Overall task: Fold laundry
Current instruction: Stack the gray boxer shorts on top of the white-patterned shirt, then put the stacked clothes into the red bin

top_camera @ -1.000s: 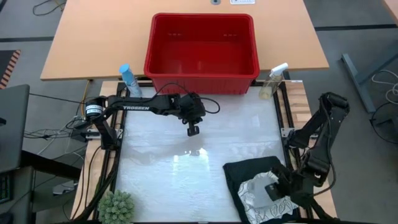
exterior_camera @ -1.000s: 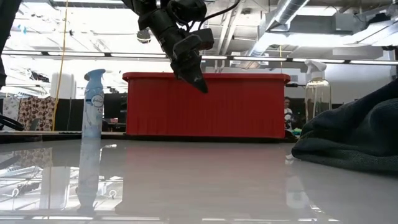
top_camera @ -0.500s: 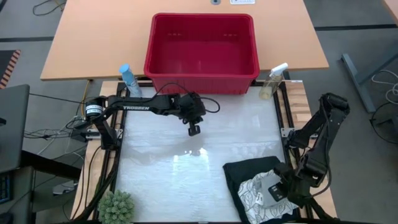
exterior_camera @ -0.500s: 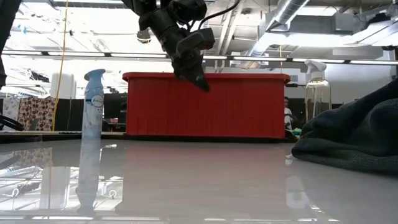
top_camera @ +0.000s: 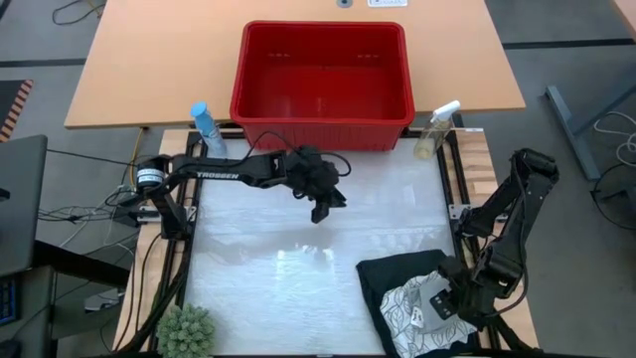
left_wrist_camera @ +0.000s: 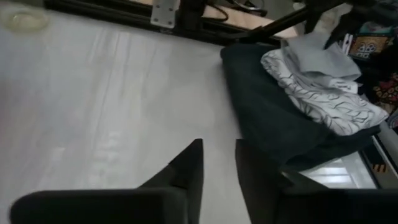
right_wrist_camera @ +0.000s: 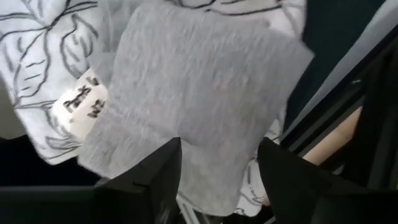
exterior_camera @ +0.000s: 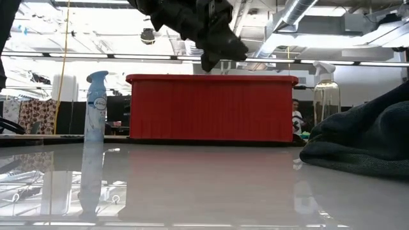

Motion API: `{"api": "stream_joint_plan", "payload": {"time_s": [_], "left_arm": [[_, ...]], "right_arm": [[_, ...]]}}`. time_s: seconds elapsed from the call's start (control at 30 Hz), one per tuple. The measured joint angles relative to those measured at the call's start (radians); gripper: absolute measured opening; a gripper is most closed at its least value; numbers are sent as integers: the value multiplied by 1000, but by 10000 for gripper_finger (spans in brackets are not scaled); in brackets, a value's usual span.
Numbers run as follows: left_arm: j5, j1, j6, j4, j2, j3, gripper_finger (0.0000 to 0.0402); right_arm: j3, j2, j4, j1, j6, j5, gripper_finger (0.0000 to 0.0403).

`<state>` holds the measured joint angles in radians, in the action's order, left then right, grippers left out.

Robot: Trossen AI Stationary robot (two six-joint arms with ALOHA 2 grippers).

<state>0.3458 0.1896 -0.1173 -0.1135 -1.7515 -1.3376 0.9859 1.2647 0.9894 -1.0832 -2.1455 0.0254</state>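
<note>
The laundry lies stacked at the table's near right. Dark jeans (top_camera: 393, 273) rest on the table, a white leaf-print cloth (top_camera: 405, 303) lies on them, and a small grey cloth (right_wrist_camera: 199, 93) lies on top. My right gripper (right_wrist_camera: 217, 174) is open and points down over the grey cloth, one finger on either side of its near part. My left gripper (top_camera: 326, 209) hovers high over the table's far middle, in front of the basket. It is slanted toward the pile, fingers a little apart (left_wrist_camera: 217, 165), with nothing between them. My right gripper stands open over the grey cloth's near edge (right_wrist_camera: 211, 180). I cannot tell whether its fingertips touch the cloth. The cloth lies flat on the white cloth.
A red basket (top_camera: 323, 124) stands beyond the far edge. A blue spray bottle (top_camera: 206, 127) is at the far left, a clear one (top_camera: 437, 129) at the far right, and a green plant (top_camera: 186, 331) at the near left. The glossy table (top_camera: 278, 264) lies bare left of the pile.
My left gripper has risen and tipped up from pointing steeply down to a shallow slant, swinging toward the table's right. The laundry pile has stayed where it was.
</note>
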Motion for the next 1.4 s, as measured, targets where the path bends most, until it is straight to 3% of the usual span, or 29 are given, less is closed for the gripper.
{"api": "stream_joint_plan", "payload": {"time_s": [0.27,0.53,0.83,1.13,1.27,1.4], "left_arm": [[7,-39,-9,28,-3,0,162],[95,-79,-113,118,-164,-43,217],[85,-143,-102,72,-430,-317,222],[31,-212,6,-170,-651,-655,222],[36,-226,-33,-161,-695,-707,222],[-25,-237,-43,-169,-707,-706,222]], "right_arm": [[0,0,35,8,35,-1,244],[-2,-1,54,18,33,-14,244],[-2,-1,58,26,33,-33,244],[-2,-1,57,26,25,-64,244],[-2,-1,52,26,23,-87,244],[-2,-1,50,26,20,-91,244]]}}
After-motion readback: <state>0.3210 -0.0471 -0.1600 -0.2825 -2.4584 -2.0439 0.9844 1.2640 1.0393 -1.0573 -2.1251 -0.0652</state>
